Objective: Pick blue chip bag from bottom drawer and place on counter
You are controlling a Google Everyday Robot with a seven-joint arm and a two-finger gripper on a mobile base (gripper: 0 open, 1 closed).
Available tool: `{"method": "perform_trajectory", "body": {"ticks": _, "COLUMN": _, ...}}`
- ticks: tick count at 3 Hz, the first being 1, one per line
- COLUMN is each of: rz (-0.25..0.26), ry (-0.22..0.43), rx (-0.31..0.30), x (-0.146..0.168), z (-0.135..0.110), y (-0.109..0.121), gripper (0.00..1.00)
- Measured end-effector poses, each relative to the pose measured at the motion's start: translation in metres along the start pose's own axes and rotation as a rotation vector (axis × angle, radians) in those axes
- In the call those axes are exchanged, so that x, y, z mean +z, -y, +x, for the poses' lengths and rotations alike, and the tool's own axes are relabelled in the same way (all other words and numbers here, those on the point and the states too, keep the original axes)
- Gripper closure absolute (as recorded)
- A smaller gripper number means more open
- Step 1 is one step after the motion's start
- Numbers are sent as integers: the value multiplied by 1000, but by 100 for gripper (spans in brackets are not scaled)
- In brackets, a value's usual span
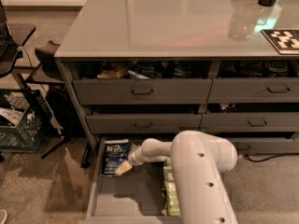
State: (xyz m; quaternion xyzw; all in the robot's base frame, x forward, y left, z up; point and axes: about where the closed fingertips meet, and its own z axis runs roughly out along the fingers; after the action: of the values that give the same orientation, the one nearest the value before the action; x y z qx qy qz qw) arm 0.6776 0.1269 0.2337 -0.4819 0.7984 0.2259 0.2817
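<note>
Down in the bottom drawer [126, 199], your gripper [123, 168] sits against the blue chip bag [113, 154]; jaw state cannot be told.

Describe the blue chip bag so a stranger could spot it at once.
Under the grey counter, the bottom drawer stands open. The blue chip bag lies in its back left corner, by the gripper. It is navy with white lettering; the neighbouring bags are green.
</note>
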Motion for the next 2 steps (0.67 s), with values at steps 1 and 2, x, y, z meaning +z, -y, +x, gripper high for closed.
{"method": "perform_trajectory", "body": {"ticks": 1, "rz": 6, "ry": -16, "rx": 46, "x": 19, "z": 9, "y": 18, "gripper": 0}}
{"method": "perform_trajectory", "body": {"ticks": 2, "rz": 6, "ry": -16, "rx": 46, "x": 19, "z": 9, "y": 18, "gripper": 0}}
